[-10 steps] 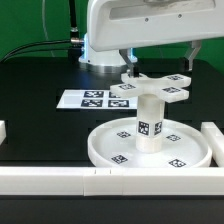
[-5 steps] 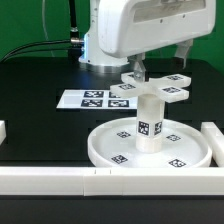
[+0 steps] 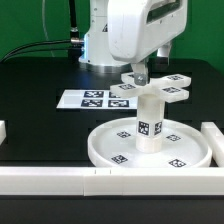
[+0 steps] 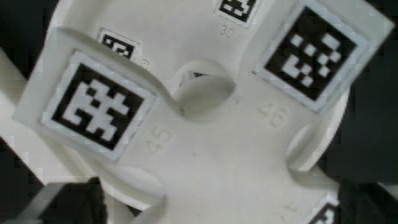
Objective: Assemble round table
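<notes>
The large rimmed round disc lies flat near the front. The short thick post stands upright at its centre. The cross-shaped foot rests across the top of the post with its tags facing up. My gripper hangs just over the foot's far side and is open. In the wrist view the foot fills the picture, with a rounded notch between two of its arms close by. The gripper straddles it, and dark fingertips show at either side.
The marker board lies flat on the black table behind the disc. Long white border bars run along the front and stand at the exterior view's right and left. The arm's base stands at the back.
The hand has turned above the foot. The foot, post and disc have not moved, and the jaws stay wide.
</notes>
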`<action>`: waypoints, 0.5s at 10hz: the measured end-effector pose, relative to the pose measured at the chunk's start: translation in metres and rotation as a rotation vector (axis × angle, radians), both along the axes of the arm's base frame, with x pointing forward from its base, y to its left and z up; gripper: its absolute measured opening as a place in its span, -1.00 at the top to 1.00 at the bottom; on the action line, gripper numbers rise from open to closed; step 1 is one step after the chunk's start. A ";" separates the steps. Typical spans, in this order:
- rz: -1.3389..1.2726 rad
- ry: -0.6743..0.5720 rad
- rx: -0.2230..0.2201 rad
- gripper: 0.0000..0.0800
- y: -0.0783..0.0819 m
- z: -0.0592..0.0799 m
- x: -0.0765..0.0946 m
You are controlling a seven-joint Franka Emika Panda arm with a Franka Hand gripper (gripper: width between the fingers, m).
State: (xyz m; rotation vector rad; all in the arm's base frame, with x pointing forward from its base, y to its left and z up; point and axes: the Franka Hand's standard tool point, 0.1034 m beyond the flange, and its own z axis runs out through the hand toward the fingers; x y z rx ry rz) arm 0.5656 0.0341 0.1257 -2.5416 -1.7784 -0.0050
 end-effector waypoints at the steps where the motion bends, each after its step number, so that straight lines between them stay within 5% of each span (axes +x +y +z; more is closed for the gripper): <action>1: 0.059 -0.004 0.001 -0.62 0.000 -0.001 0.000; 5: 0.061 0.006 -0.013 -0.62 0.003 -0.006 -0.003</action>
